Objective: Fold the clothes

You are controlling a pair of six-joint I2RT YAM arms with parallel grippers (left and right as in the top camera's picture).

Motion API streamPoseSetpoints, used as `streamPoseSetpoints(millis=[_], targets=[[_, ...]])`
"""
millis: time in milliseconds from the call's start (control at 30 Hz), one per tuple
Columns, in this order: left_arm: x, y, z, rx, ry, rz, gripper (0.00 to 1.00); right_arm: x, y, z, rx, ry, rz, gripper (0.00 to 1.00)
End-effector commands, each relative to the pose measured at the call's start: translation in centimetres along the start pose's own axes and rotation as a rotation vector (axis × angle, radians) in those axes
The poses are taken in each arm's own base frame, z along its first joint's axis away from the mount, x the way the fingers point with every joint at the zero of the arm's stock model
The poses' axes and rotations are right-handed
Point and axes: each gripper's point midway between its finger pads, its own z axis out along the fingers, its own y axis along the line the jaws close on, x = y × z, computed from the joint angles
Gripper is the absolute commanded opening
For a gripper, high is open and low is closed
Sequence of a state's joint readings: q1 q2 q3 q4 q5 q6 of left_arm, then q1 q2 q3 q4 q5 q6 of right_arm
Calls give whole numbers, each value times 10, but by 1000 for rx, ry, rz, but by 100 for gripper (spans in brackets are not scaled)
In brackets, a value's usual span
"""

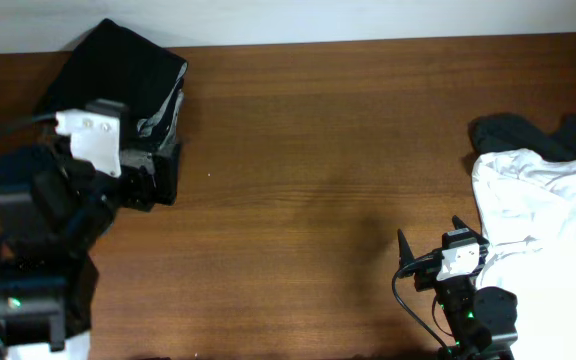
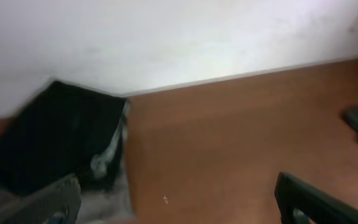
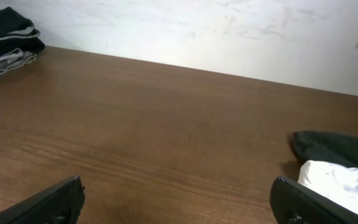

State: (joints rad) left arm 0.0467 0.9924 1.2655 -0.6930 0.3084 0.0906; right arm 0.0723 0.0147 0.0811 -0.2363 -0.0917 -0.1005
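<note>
**Inspector:** Where are the clothes?

**Examiner:** The folded black shorts [image 1: 128,75] lie at the far left corner of the worktop [image 1: 308,150], with a grey band showing along one edge. A white garment [image 1: 548,210] lies crumpled at the right edge, partly over a dark garment [image 1: 518,135].

**Inspector:** And the left end effector [image 2: 178,190]?

**Examiner:** Its fingers stand wide apart and hold nothing. It is high above the near edge of the shorts, not touching them.

**Inspector:** The right end effector [image 1: 428,232]?

**Examiner:** Its fingers are also wide apart and empty. It is over bare wood, just left of the white garment.
</note>
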Motion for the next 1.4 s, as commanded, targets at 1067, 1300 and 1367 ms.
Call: streamPoseSetpoints(millis=[1067, 1300, 1367], targets=[[215, -8, 10, -85, -298, 105, 99, 2, -1, 0, 2, -2, 5, 99], [215, -8, 10, -85, -298, 105, 99, 2, -1, 0, 2, -2, 5, 99], [215, -8, 10, -85, -298, 105, 99, 2, -1, 0, 2, -2, 5, 99]])
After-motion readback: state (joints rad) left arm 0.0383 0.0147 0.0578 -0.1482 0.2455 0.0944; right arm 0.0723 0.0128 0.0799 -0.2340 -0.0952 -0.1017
